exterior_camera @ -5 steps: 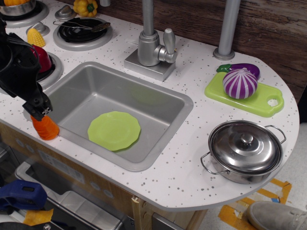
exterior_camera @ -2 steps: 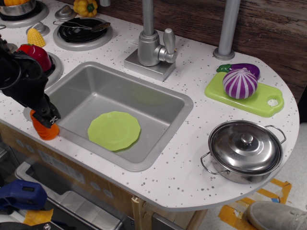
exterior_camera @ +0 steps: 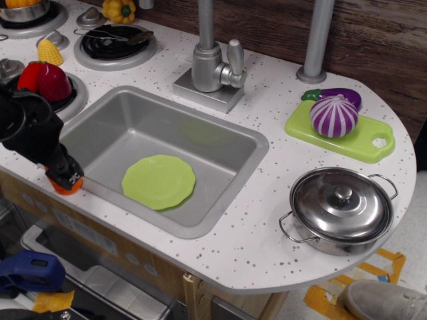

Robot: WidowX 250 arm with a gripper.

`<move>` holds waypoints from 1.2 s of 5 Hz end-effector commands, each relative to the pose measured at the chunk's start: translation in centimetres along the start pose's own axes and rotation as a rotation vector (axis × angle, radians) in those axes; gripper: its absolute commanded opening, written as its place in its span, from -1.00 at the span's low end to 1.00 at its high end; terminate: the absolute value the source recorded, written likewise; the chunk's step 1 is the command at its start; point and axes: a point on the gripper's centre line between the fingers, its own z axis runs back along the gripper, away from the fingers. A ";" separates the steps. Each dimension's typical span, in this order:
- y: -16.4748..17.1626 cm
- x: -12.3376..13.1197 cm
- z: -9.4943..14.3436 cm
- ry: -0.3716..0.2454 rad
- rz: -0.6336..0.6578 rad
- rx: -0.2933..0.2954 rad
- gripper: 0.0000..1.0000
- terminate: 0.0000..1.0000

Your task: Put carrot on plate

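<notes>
A: Well, what can't you make out?

B: Mostly the carrot (exterior_camera: 66, 186). Only a sliver of orange shows beneath the black gripper (exterior_camera: 65, 175), which sits right on top of it at the counter's front-left edge, just left of the sink (exterior_camera: 220, 143).

A: Has the gripper got hold of it?

B: I can't tell. The fingers are too dark and bunched to show how far apart they stand, or whether they pinch the carrot or merely cover it. The arm runs off the left edge of the view.

A: And the plate?

B: One light-green plate (exterior_camera: 159, 181), lying flat on the sink floor toward its front, well apart from the carrot, with the sink's wall between them.

A: Count the rest.

B: One faucet (exterior_camera: 215, 63) behind the sink. One lidded steel pot (exterior_camera: 341, 211) near the front-right edge. One lime cutting board (exterior_camera: 339, 131) at the right edge, bearing one striped purple onion (exterior_camera: 334, 116), with one eggplant (exterior_camera: 333, 97) half hidden behind it. At the back-left corner: one corn cob (exterior_camera: 49, 51), two red vegetables (exterior_camera: 44, 80), one yellow pepper (exterior_camera: 119, 10), cut off at the top edge.
</notes>
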 end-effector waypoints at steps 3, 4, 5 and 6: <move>0.9 1.6 0.8 -0.071 -0.013 0.046 -1.00 -1.00; 1.0 4.2 1.7 -0.044 -0.062 0.025 -1.00 -1.00; 1.2 6.4 1.4 -0.037 -0.137 0.005 -1.00 -1.00; 0.3 8.4 0.2 -0.021 -0.226 -0.025 -1.00 -1.00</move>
